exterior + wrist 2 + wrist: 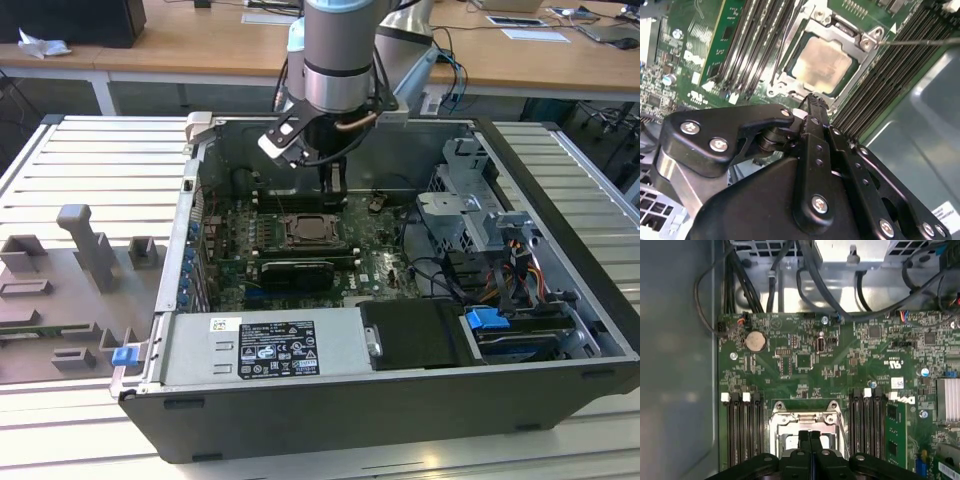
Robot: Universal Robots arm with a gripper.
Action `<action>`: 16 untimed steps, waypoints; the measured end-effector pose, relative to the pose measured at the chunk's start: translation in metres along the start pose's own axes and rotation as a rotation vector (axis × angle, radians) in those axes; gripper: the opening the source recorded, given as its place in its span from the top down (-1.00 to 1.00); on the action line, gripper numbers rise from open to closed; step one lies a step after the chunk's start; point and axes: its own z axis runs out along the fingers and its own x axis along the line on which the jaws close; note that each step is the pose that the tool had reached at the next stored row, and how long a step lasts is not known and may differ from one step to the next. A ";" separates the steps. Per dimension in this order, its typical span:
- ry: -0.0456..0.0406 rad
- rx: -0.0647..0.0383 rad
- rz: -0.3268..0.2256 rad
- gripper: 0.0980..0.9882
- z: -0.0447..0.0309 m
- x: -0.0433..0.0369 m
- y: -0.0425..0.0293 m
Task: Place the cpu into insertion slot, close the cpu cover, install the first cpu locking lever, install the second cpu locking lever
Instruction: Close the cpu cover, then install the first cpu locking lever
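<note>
Exterior view: my arm reaches down into an open computer case point(560, 230) that lies on a slatted metal surface point(90, 160). My end effector point(333, 195) hangs just above the insertion slot point(315, 232) on the green board. A grey power supply point(260, 350) sits at the near side of the case. A drive cage point(470, 200) with cables is on the exterior view's right, and a grey fixture tray point(70, 290) rests outside on the exterior view's left.

Second wrist view: the cpu point(821, 65) sits in the slot, pale top up. The cpu cover point(785, 80) lies flat around it. Memory slots point(755, 45) flank both sides, and a thin metal lever point(920, 42) runs off from one corner. My end effector point(812, 97) blocks the near part of the board.

First wrist view: my end effector point(810, 435) has its fingers point(804, 440) pressed together with nothing between them, covering the middle of the slot. A coin battery point(755, 341) and black cables point(810, 275) lie beyond.
</note>
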 end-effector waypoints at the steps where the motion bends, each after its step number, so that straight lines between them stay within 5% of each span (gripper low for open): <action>1: 0.0000 0.000 -0.001 0.98 0.0011 0.0000 -0.0011; 7: 0.0000 0.000 -0.002 0.98 0.0040 -0.0003 -0.0117; 16: 0.0001 0.000 -0.002 0.98 0.0045 -0.0004 -0.0170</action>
